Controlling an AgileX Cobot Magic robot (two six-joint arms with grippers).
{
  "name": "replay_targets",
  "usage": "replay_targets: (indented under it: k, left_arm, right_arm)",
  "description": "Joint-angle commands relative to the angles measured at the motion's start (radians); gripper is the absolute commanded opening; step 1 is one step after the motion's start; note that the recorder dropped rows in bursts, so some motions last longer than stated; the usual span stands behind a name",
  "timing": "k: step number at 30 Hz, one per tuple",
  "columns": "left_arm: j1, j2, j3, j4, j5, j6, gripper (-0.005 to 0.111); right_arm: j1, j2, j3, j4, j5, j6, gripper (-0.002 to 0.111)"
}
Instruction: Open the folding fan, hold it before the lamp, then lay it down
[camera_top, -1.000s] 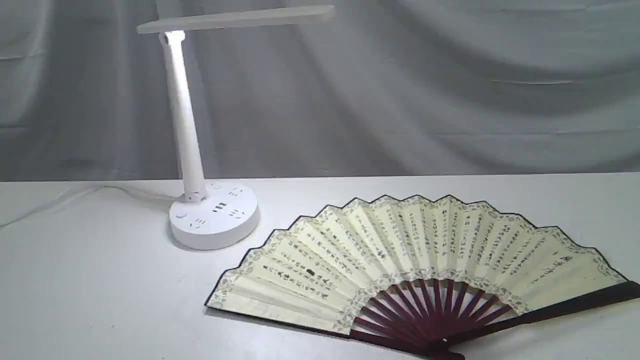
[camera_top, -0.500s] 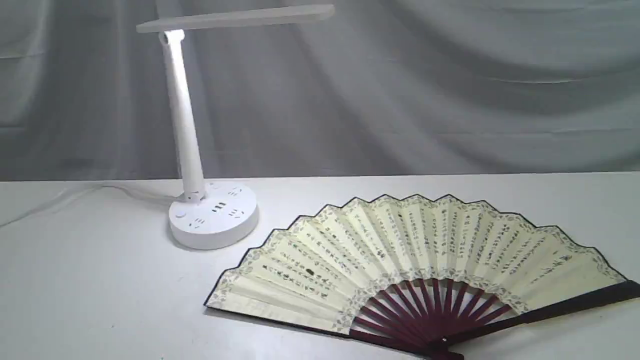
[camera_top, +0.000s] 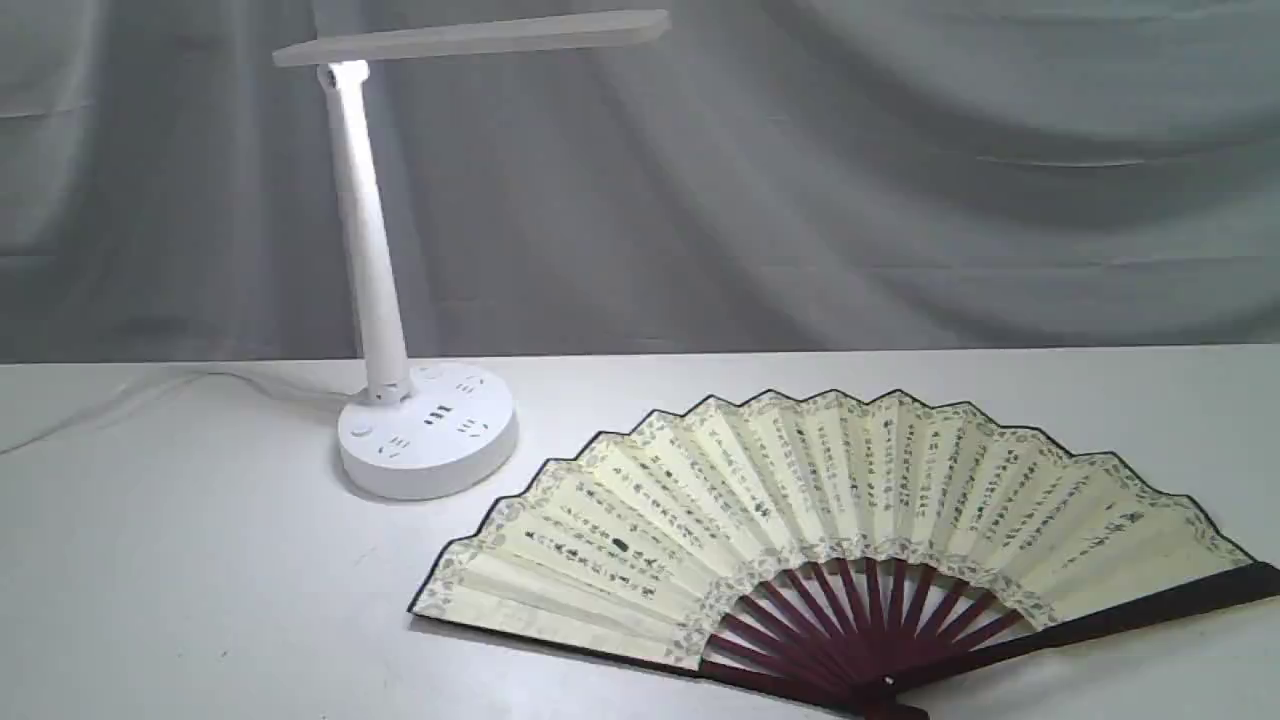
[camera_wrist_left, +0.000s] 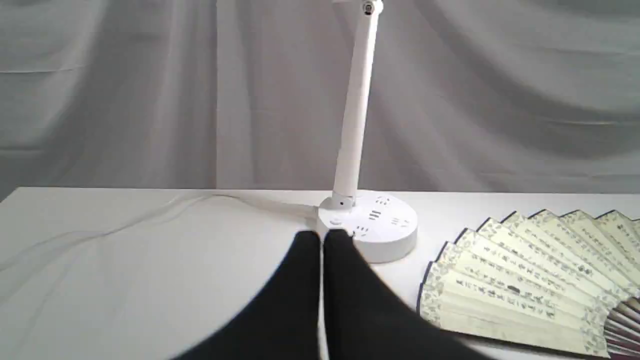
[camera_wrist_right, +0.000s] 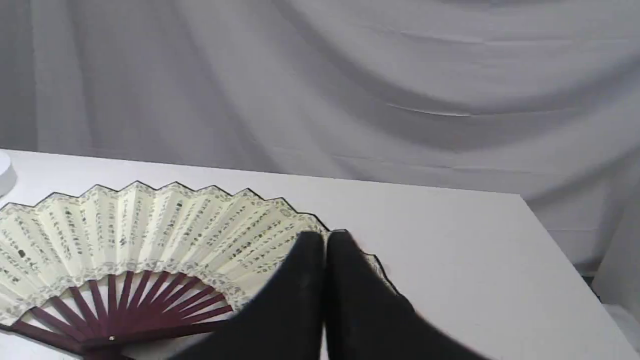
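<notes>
One folding fan (camera_top: 830, 530): fully spread, flat on the table (camera_top: 180, 600), lower right of the exterior frame. One lamp (camera_top: 425, 435): upright, left of centre, near the fan. My left pincer (camera_wrist_left: 321, 239) and right pincer (camera_wrist_right: 326, 240): both closed, gripping nothing.

You are looking at a folding fan (camera_top: 830, 500) of cream pleated paper with columns of black calligraphy, a grey floral border and a thin black edge. Its ribs (camera_top: 862, 615) are dark maroon. Your lamp (camera_top: 428, 445) is plain white. The surface (camera_top: 200, 580) is white and the draped cloth (camera_top: 900, 200) is grey. Your left gripper (camera_wrist_left: 321, 236) and right gripper (camera_wrist_right: 325, 236) are black.
</notes>
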Motion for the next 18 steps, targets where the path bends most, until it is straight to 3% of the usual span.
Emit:
replay_targets:
  k: [1,5,8,15,18]
  left_arm:
    - [-0.004,-0.005,0.050,-0.020,-0.122,-0.010,0.000]
    - [-0.004,-0.005,0.101,-0.020,-0.313,-0.010,0.000]
    - [-0.004,-0.005,0.123,-0.022,-0.392,-0.010,0.000]
    - [-0.004,-0.005,0.214,0.024,-0.392,0.003,0.000]
    - [-0.004,-0.005,0.272,0.019,-0.404,-0.010,0.000]
  right_arm:
    - [0.002,-0.004,0.080,-0.002,-0.136,0.003,0.000]
    - [0.002,-0.004,0.147,0.030,-0.309,0.003,0.000]
    - [0.002,-0.004,0.187,0.038,-0.343,0.003,0.000]
    - [0.002,-0.004,0.302,0.038,-0.361,0.003,0.000]
    - [0.002,-0.004,0.366,0.069,-0.454,0.003,0.000]
